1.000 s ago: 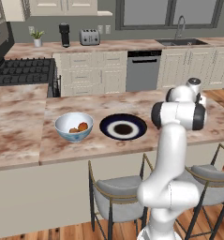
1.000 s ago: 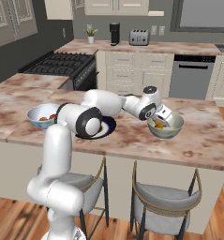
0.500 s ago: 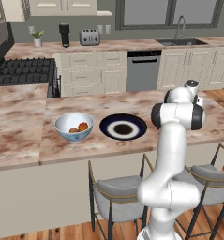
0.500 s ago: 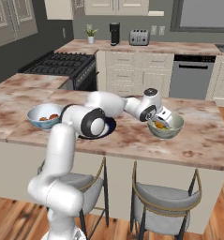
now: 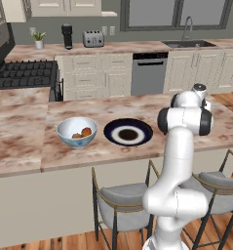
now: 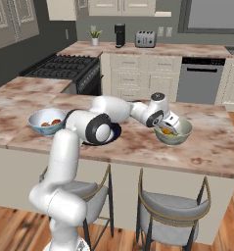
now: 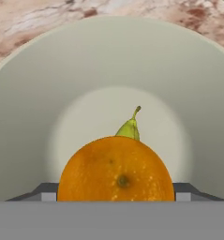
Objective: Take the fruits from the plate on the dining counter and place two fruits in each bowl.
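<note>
My gripper [image 6: 169,130] reaches down into the pale greenish-cream bowl [image 6: 185,135] at the right of the dining counter [image 5: 20,141]. In the hand view its jaws sit on either side of an orange fruit [image 7: 115,168] and are shut on it, low inside the bowl [image 7: 62,79]. A yellow-green fruit [image 7: 129,129] with a stem lies just behind the orange on the bowl's floor. The blue-and-white bowl [image 5: 73,140] at the left holds two fruits [image 5: 83,132], one orange and one brownish-red. Between the bowls sits the dark plate [image 5: 143,135], bare.
Two stools [image 5: 122,205] stand under the counter's front edge, below the plate and bowls. Behind the dining counter are a stove [image 5: 21,73], a dishwasher [image 5: 148,73] and a back counter with a toaster [image 5: 92,38].
</note>
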Robot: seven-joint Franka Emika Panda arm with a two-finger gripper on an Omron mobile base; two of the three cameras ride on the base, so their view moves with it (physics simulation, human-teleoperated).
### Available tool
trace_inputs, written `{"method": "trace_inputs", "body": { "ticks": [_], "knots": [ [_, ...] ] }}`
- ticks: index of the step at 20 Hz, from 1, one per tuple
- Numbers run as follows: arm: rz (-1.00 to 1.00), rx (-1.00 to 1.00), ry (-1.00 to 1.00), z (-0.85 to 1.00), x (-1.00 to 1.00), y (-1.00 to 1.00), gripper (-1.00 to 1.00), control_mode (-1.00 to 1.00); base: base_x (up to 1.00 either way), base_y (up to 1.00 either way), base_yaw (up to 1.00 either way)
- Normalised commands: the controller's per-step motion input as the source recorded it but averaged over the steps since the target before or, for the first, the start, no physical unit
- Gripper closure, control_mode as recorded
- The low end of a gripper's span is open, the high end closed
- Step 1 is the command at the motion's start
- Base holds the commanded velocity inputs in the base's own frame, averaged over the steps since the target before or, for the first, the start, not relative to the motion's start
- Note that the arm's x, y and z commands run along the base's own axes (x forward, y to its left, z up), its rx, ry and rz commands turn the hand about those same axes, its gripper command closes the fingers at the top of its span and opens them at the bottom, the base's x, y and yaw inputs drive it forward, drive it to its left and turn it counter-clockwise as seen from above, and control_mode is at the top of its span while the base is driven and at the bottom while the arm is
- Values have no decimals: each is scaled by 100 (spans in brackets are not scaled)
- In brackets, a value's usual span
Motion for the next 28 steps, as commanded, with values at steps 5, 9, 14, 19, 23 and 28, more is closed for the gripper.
{"method": "trace_inputs", "body": {
  "ticks": [5,9,14,19,23,28],
  "knots": [
    [0,0,0,0,0,0,-100,-100,0,0,0],
    [0,0,0,1,0,0,-100,-100,0,0,0],
    [0,0,0,10,0,0,-100,-100,0,0,0],
    [0,0,0,27,4,-5,-100,-100,0,0,0],
    [0,0,-2,32,-34,15,-100,-100,0,0,0],
    [0,0,-1,31,-67,58,-100,-100,0,0,0]
  ]
}}
